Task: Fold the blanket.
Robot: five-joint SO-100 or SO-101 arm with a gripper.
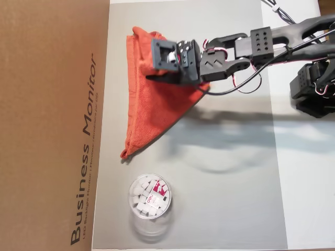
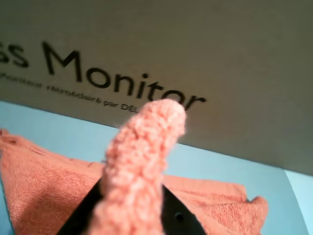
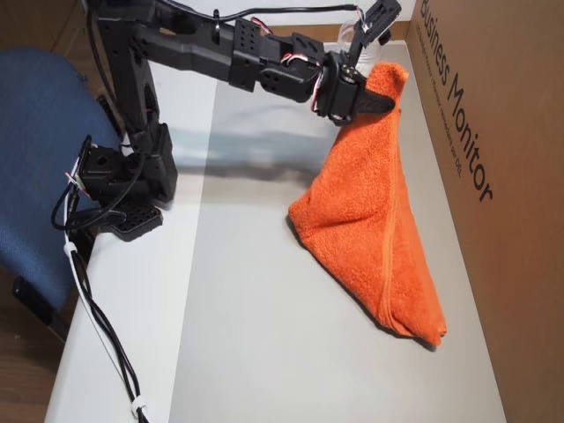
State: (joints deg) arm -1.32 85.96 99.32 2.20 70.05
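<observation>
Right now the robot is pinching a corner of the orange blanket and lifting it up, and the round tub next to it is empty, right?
Not quite. The round tub is not empty: an overhead view shows white pieces inside it. The rest holds: the gripper pinches a bunch of the blanket and lifts it, as the wrist view shows close up.

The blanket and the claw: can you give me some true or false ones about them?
1. The claw pinches a corner of the blanket and holds it up. True.
2. The blanket lies flat, spread out as a square. False: it is bunched into a triangle, one corner raised.
3. The jar sits on top of the blanket. False: it stands apart from it on the grey mat.
4. A cardboard box printed "Business Monitor" lies along one side of the mat. True.
5. The blanket is blue. False: it is orange-red.
</observation>
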